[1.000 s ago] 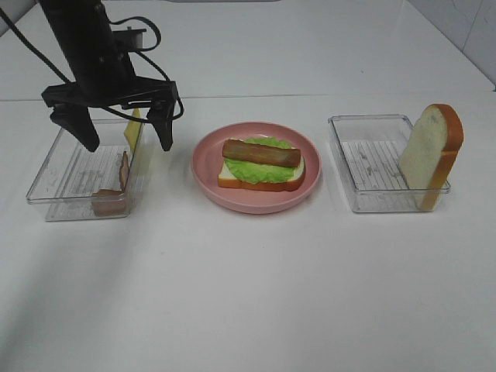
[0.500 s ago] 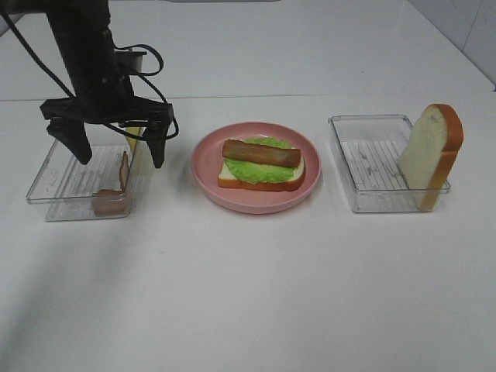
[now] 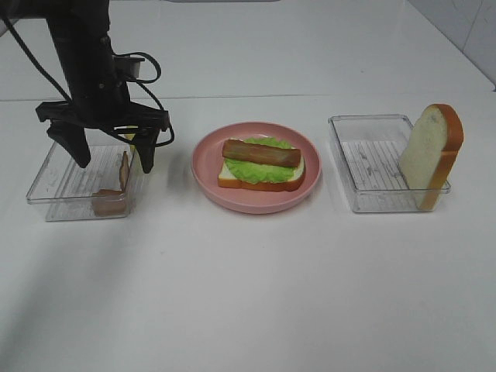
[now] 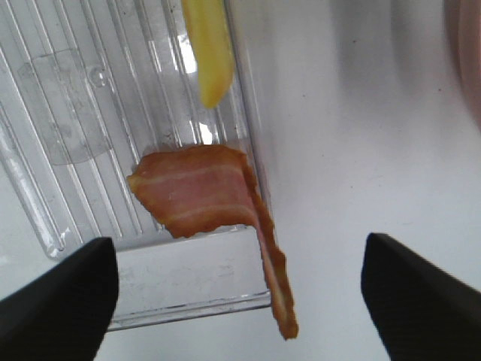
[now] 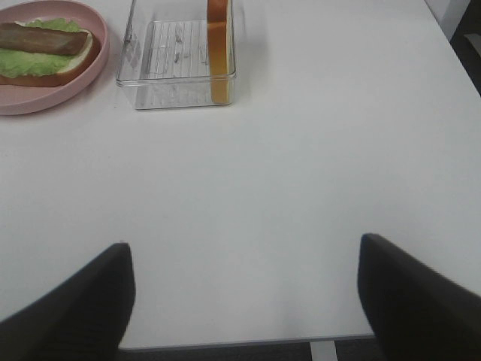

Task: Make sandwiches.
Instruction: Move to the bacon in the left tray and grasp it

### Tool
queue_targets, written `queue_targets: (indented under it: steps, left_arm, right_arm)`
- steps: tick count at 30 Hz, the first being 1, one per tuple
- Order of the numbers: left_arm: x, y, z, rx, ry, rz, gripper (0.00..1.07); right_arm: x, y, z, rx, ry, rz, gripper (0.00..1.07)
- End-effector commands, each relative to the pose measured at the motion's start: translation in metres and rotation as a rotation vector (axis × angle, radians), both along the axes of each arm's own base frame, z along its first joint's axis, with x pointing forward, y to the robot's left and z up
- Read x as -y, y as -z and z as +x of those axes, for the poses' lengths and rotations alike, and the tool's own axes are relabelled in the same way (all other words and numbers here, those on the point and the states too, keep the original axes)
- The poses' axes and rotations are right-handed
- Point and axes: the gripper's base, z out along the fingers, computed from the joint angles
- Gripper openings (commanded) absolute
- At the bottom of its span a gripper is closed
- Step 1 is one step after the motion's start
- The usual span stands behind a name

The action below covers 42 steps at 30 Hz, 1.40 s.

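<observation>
An open-topped sandwich lies on the pink plate: one white bread slice, green lettuce and a brown bacon strip on top. My left gripper hangs open over the left clear tray, its fingers straddling the tray's right wall. Below it a bacon strip leans on that wall beside a yellow cheese square; the left gripper holds nothing. A second bread slice stands upright in the right clear tray. My right gripper is open above bare table, far from the sandwich.
Another bacon piece lies at the left tray's near end. Black cables loop off the left arm above that tray. In the right wrist view the right tray and its bread slice sit beyond the gripper, far from the table's front edge.
My left gripper has dropped lower and shifted slightly left over the left tray, and its fingers have drawn a little closer together. Plate, trays and bread have not moved.
</observation>
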Motion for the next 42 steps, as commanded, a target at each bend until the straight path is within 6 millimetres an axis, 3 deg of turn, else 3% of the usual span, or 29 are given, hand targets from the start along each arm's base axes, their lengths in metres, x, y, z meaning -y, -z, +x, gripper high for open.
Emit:
queue_targets:
  steps: [1,2,5,23,27,38,42]
  left_arm:
    - [-0.0033,0.0025,-0.0089,-0.097,-0.010,0.031,0.73]
    - [-0.0027,0.0025,-0.0091,-0.099,-0.012,0.024,0.67]
    - [-0.0023,0.0025,-0.0093,-0.101,-0.014,0.020,0.63]
    - [-0.0019,0.0025,-0.0094,-0.102,-0.015,0.016,0.63]
    - [-0.0012,0.0025,-0.0096,-0.105,-0.017,0.008,0.52]
    - [0.0005,0.0025,-0.0101,-0.111,-0.021,-0.010,0.39]
    - [0.0008,0.0025,-0.0102,-0.112,-0.012,-0.013,0.20]
  right_arm:
    - [-0.0001,0.0004,-0.0023,0.025,0.003,0.007,0.80]
    - [-0.0001,0.0004,-0.0023,0.025,0.003,0.007,0.80]
    - [-0.0001,0.0004,-0.0023,0.025,0.003,0.007,0.80]
    - [-0.0001,0.0004,-0.0023,0.025,0.003,0.007,0.80]
    - [-0.0001,0.0004,-0.0023,0.025,0.003,0.007,0.80]
    - [-0.0001,0.0004,-0.0023,0.025,0.003,0.007,0.80]
    - [-0.0001,0.0004,-0.0023,0.025,0.003,0.007,0.80]
